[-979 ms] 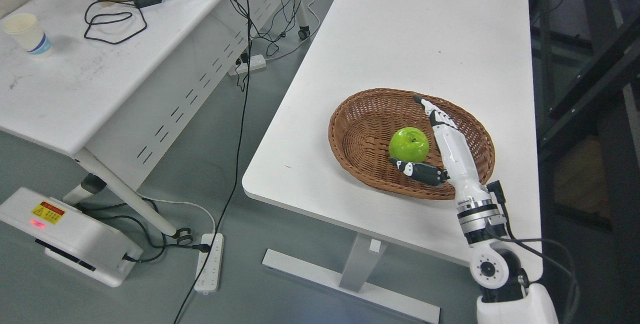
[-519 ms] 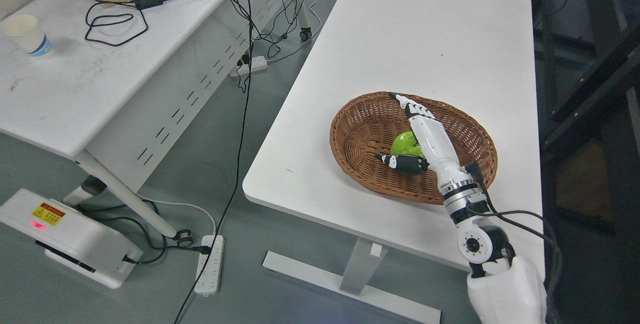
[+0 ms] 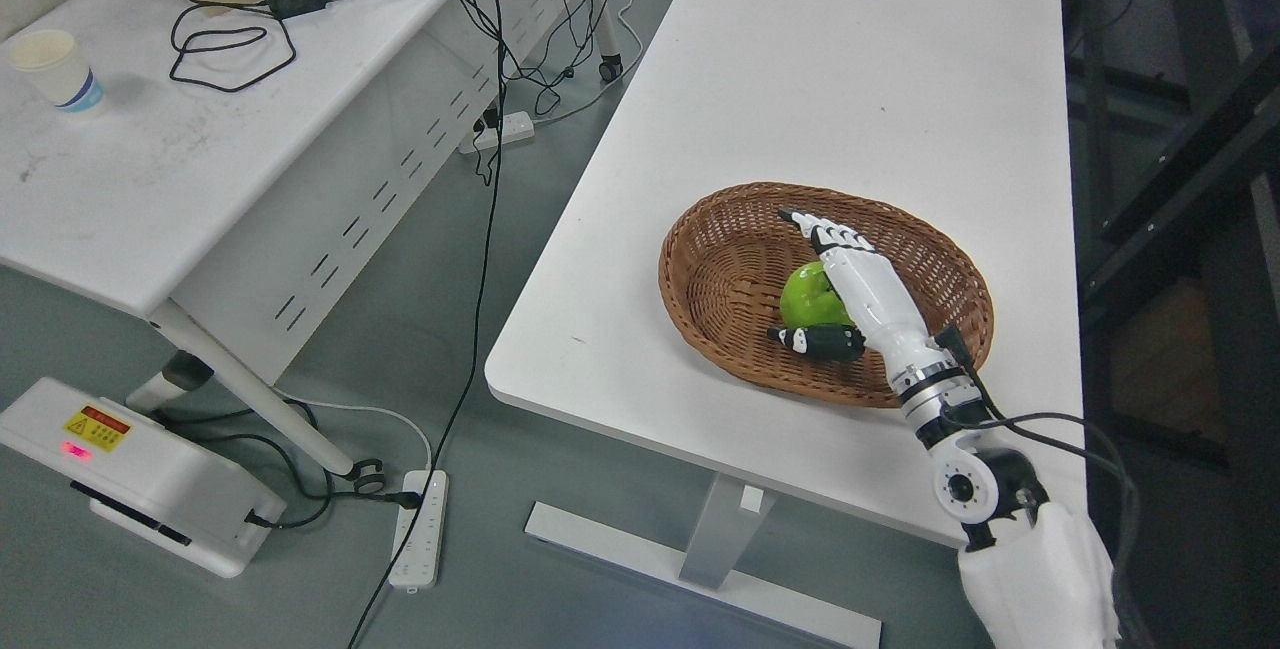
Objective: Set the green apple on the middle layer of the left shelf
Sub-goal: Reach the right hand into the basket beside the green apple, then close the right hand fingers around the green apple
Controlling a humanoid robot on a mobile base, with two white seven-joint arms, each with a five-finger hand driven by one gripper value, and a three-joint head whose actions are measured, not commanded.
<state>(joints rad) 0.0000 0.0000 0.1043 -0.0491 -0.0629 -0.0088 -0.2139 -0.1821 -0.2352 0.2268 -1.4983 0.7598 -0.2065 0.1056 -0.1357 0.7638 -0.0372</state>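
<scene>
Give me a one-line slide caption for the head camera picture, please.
Right hand reaches into the wicker basket on a white table, fingers open beside the green apple.

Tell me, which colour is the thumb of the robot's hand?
Black with small white marks, seen in the head view: right hand thumb.

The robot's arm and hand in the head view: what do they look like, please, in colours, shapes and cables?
Only the right arm shows. Its shell is white, with a silver ringed wrist and a round black-and-white joint. The right hand has a white back, white fingers with black joints and a black thumb. A black cable loops from the wrist along the arm.
</scene>
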